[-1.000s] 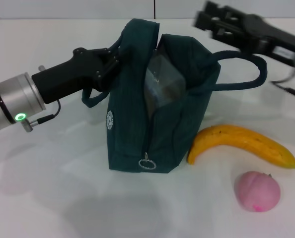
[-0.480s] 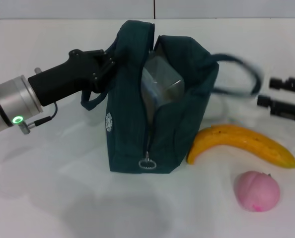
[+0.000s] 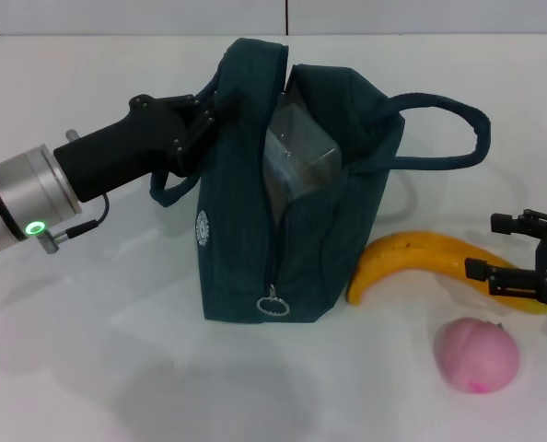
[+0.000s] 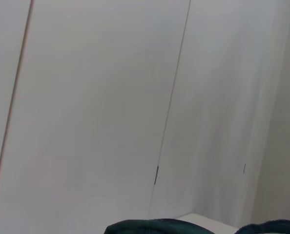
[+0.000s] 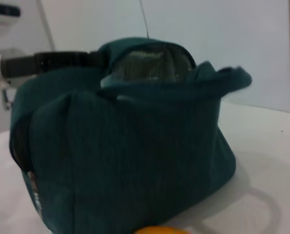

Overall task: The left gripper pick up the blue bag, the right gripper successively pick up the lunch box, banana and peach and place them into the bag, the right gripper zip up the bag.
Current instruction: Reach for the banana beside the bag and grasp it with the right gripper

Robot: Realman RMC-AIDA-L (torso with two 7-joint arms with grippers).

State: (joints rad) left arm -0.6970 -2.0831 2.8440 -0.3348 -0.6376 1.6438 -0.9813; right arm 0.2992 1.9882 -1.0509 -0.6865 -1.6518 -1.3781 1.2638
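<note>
The banana [image 3: 439,262] lies on the white table [image 3: 117,368] just to the right of the blue bag [image 3: 301,184], its near tip almost touching the bag's lower corner and its body curving away to the right. The right gripper [image 3: 494,247] hangs low over the banana's far end, its two black fingers [image 3: 508,223] spread apart, one on the far side of the fruit and one right over it, so the banana's right part sits just under the open jaws. Whether the pads touch the peel cannot be told. In the right wrist view only a sliver of the banana [image 5: 162,230] shows at the edge, with the bag [image 5: 125,156] filling the frame beyond it.

The peach [image 3: 476,354] rests on the table in front of the banana, just below the right gripper and apart from the bag.

The bag stands upright with its zipper open down the front face, the zipper pull [image 3: 273,302] hanging near the base. The lunch box [image 3: 299,170], clear and boxy, stands inside the opening with its top showing. One bag handle [image 3: 448,138] arches out to the right, free in the air.

The left gripper [image 3: 204,124] is at the bag's upper left edge, its black jaws closed on the fabric there, holding that side up. The other handle [image 3: 168,189] droops beneath that arm.
</note>
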